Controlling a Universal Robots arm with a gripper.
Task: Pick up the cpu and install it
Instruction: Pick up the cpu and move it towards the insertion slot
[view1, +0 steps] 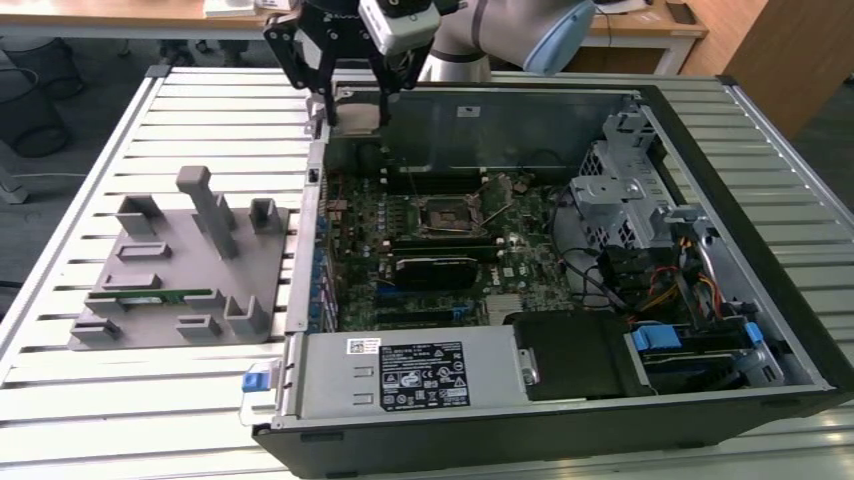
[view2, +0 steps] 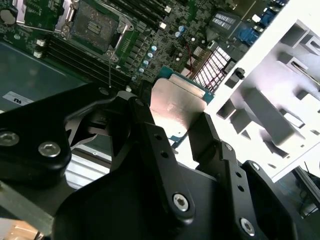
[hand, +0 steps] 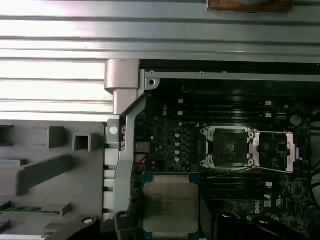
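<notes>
Hand (view1: 355, 106) grips cpu (hand: 170, 205), face-on in first wrist view; exterior view shows whole pc case (view1: 534, 447).

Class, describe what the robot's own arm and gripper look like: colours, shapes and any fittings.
The arm is a smooth, rounded, pale grey tube with a light blue joint cap. A small whitish box is mounted at its wrist. The gripper is matt black, built of flat angular metal links pinned with silver socket-head screws. Its jaws are two slim black bars.
</notes>
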